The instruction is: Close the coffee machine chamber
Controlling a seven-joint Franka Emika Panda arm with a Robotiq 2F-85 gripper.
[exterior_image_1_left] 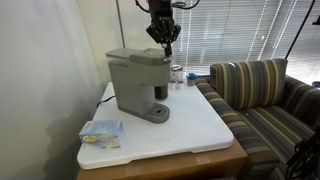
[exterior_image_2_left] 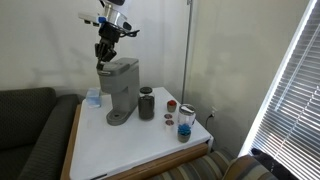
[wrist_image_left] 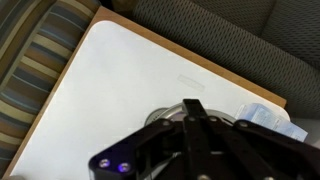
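Note:
The grey coffee machine point(exterior_image_1_left: 130, 88) stands on the white table point(exterior_image_1_left: 190, 125) and shows in both exterior views point(exterior_image_2_left: 121, 92). Its chamber lid point(exterior_image_1_left: 140, 57) lies flat on top, also seen in an exterior view point(exterior_image_2_left: 120, 66). My gripper point(exterior_image_1_left: 165, 43) hangs just above the lid's front overhang point(exterior_image_2_left: 106, 58), fingers pointing down and together, holding nothing. In the wrist view the shut fingers point(wrist_image_left: 193, 106) hide most of the machine. Only the lid's curved front rim and part of the base peek out beneath them.
A blue-white packet point(exterior_image_1_left: 102, 132) lies beside the machine near the table edge. A dark cup point(exterior_image_2_left: 147, 103) and two jars point(exterior_image_2_left: 185, 122) stand on its other side. A striped sofa point(exterior_image_1_left: 265, 100) and a dark sofa point(exterior_image_2_left: 30, 130) flank the table.

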